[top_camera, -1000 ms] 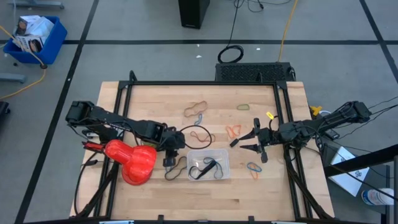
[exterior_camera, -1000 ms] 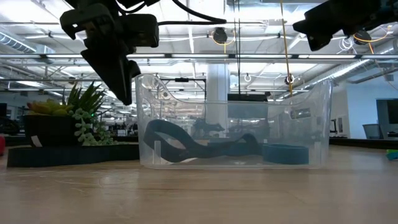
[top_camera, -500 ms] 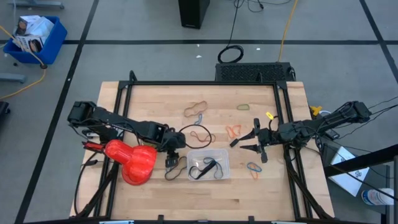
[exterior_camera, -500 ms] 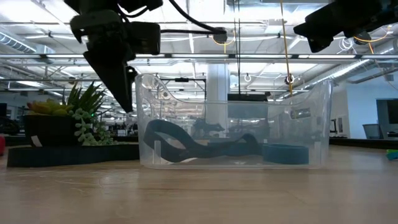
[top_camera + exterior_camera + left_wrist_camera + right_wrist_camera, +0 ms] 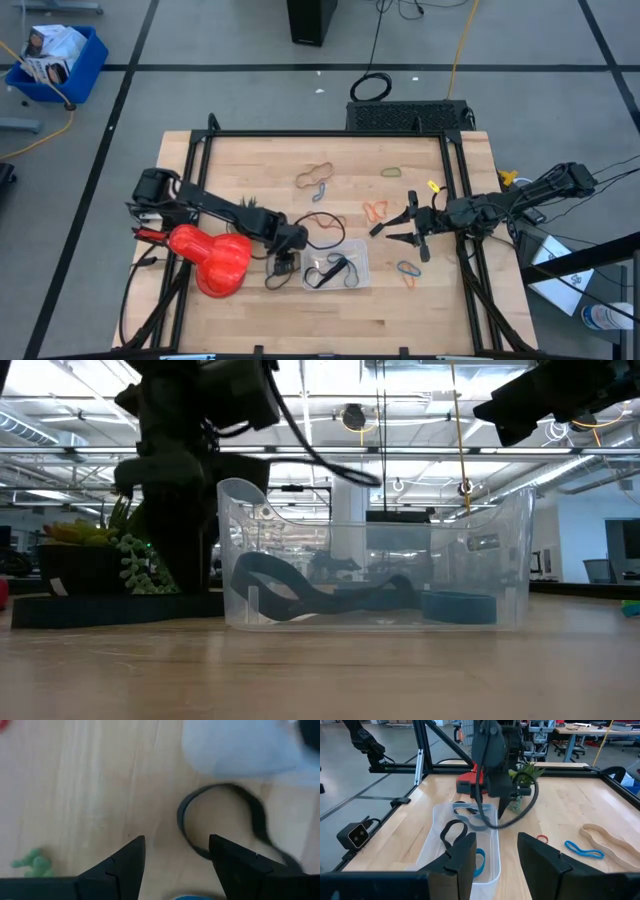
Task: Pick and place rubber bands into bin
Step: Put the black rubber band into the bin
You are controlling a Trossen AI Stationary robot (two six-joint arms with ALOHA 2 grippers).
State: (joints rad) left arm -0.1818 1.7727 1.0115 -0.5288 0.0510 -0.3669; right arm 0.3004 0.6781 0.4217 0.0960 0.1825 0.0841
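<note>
The clear bin (image 5: 336, 265) sits on the table near the front middle. It holds a black band (image 5: 452, 832) and a blue band (image 5: 479, 861). My left gripper (image 5: 285, 264) is open, low beside the bin's left wall (image 5: 228, 550), fingers pointing down over a black rubber band (image 5: 220, 820) that lies flat on the wood. My right gripper (image 5: 398, 229) is open and empty, right of the bin, above the table. Loose bands lie around: tan (image 5: 318, 175), green (image 5: 391, 171), orange (image 5: 376, 211), blue (image 5: 408, 267).
A red object (image 5: 215, 260) and a small green plant (image 5: 140, 550) stand left of the bin, close to my left arm. A large black cable loop (image 5: 322, 222) hangs from my left arm. The black frame rails (image 5: 325, 134) border the table.
My left gripper has moved down and toward the table's near edge, coming in close beside the bin's left wall. It stays open. My right arm has kept still.
</note>
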